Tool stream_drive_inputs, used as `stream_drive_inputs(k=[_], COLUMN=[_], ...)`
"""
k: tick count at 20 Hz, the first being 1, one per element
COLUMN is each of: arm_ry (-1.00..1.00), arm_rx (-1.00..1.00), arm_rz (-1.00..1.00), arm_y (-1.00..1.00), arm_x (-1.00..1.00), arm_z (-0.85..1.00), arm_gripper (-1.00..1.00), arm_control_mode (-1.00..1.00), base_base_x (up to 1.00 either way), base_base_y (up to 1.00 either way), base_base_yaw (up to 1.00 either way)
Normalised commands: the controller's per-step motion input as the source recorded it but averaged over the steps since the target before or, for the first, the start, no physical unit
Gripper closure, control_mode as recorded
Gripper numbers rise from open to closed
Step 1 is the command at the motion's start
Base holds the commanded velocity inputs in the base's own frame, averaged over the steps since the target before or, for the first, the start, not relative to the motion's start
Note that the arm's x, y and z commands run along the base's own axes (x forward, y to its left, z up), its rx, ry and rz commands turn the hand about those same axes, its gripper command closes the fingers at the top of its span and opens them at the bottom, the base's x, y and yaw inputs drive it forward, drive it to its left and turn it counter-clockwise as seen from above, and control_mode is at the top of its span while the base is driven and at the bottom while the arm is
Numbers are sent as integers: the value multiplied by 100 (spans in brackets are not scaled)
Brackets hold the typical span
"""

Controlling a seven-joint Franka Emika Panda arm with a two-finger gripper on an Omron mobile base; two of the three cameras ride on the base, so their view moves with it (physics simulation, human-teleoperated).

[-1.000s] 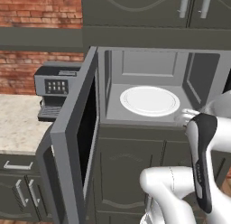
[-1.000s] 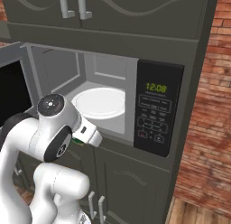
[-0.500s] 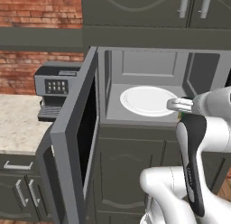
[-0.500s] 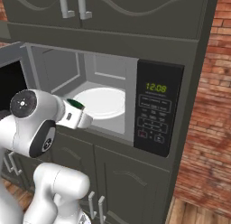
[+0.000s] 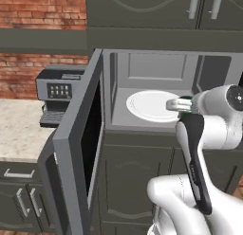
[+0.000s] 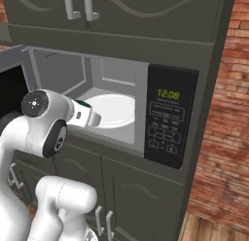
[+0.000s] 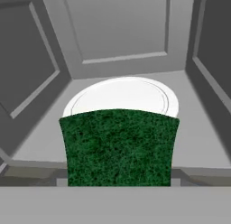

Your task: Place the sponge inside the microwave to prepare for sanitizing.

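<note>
The fingers grip the sponge (image 7: 119,147), a rough dark-green block, at the mouth of the open microwave (image 7: 122,47), before its white plate (image 7: 122,94).

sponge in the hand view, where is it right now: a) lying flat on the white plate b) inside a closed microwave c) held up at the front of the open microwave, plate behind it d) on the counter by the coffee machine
c: the sponge sits in the gripper at the mouth of the open microwave, with the white plate showing beyond its top edge.
</note>
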Motion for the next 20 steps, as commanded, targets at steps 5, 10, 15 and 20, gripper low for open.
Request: stream_drive_inputs(k=[5, 10, 15, 20], arm_ry=[15, 8, 6, 1], arm_rx=[-4, -10, -7, -3], arm_rz=[18, 9, 3, 0], arm_y=[4, 8, 0, 0], arm_x=[45, 50, 52, 39], arm_z=[-22, -22, -20, -31], arm_gripper=[100, 100, 100, 100], arm_control_mode=[-100, -100, -100, -100], base_base_x=[0, 0, 0, 0], base_base_y=[0, 0, 0, 0], base_base_yaw=[0, 0, 0, 0])
